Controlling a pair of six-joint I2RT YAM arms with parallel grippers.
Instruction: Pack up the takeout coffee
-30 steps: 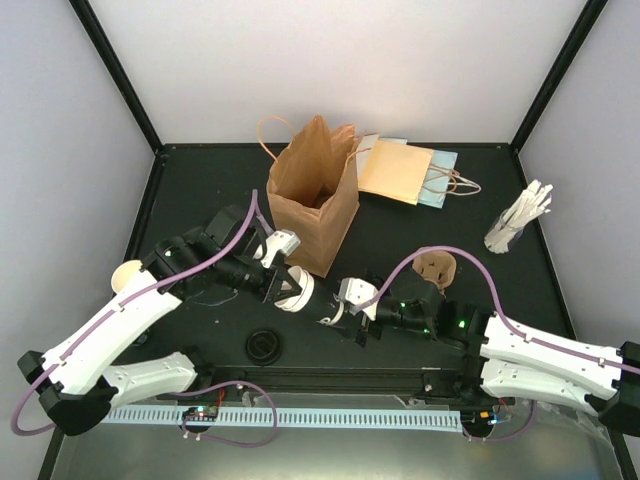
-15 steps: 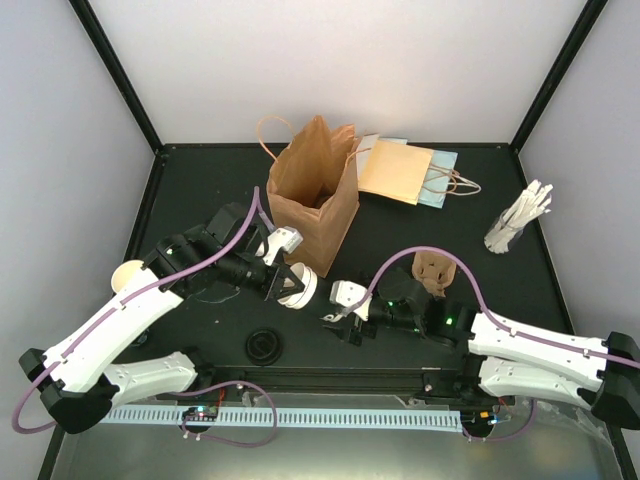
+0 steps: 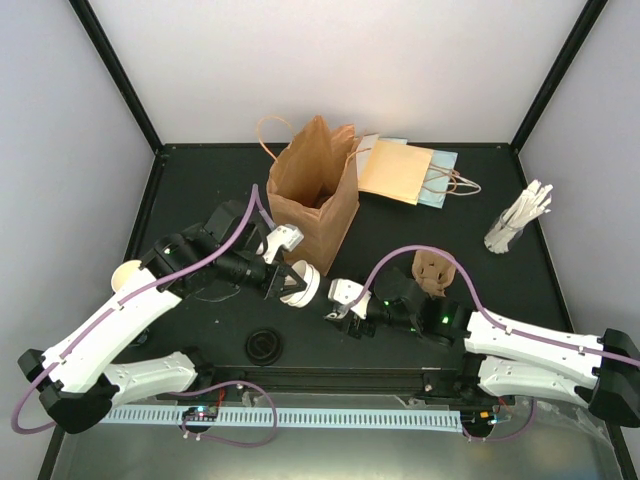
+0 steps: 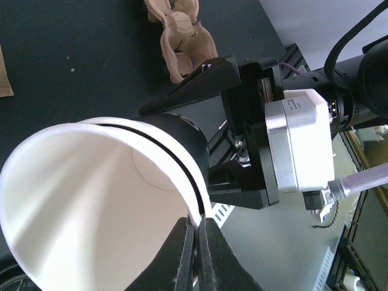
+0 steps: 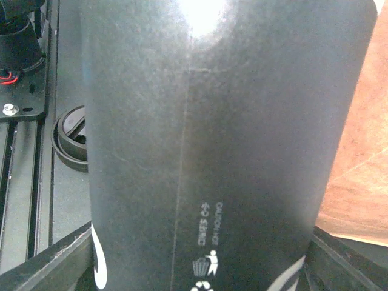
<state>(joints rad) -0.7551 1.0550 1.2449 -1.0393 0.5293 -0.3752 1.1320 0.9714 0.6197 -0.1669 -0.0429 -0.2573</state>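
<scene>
Top camera looks down over the whole bench from above its near edge; both wrist cameras sit close on one cup, at mouth and sleeve

The cup is smooth white paper inside (its sleeve matt black); the carrier rough brown pulp; the bag creased kraft paper.

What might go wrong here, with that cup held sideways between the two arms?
1. The left jaws pinch only the thin rim of the paper cup, which lies sideways; it may crease or slip out.
2. The right jaws straddle its black sleeve, but no firm grip shows; if the left lets go early, the cup may drop.
3. Both arms work close beside the standing paper bag; a nudge may topple it.
</scene>
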